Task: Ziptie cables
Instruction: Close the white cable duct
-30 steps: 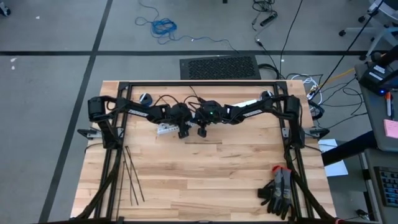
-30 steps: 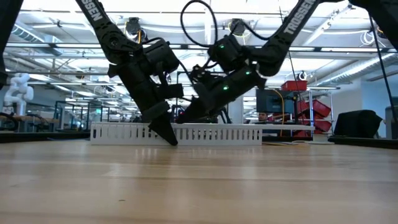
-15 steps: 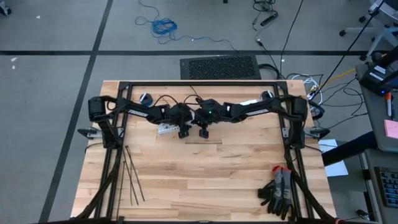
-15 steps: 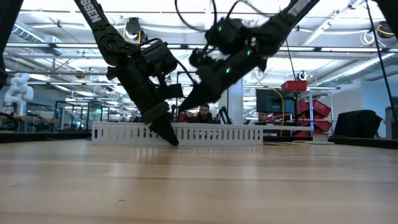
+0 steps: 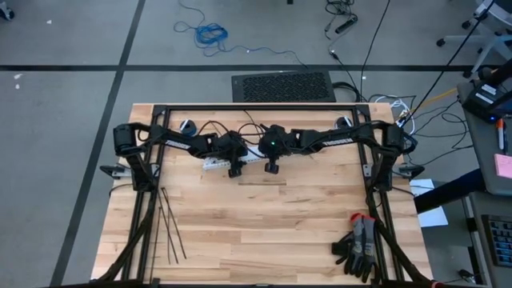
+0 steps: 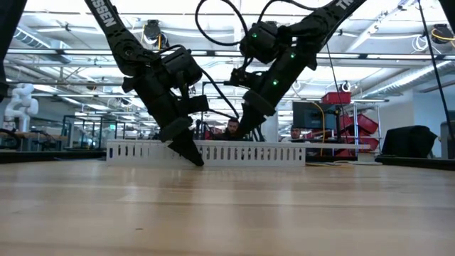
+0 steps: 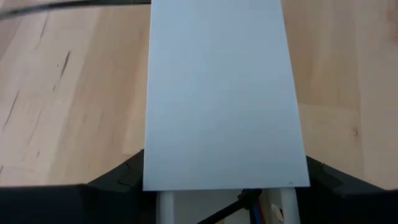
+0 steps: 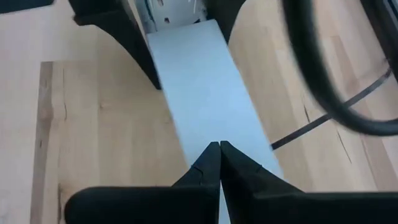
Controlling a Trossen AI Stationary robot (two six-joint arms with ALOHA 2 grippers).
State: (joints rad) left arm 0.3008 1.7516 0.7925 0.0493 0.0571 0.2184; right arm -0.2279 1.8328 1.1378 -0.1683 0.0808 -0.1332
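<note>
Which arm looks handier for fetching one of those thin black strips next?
Probably the left: the zipties lie on its side. The left gripper is down at the duct, though; the right gripper, shut, hangs above it.

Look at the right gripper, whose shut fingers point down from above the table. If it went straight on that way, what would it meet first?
Probably the white duct's flat lid: the right gripper hangs shut directly over it, though the gap between them is unclear.

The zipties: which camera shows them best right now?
The high view: the zipties lie as thin black strips on the wooden table, near its left edge, clear of both arms. The low view and both wrist views show none of them.
</note>
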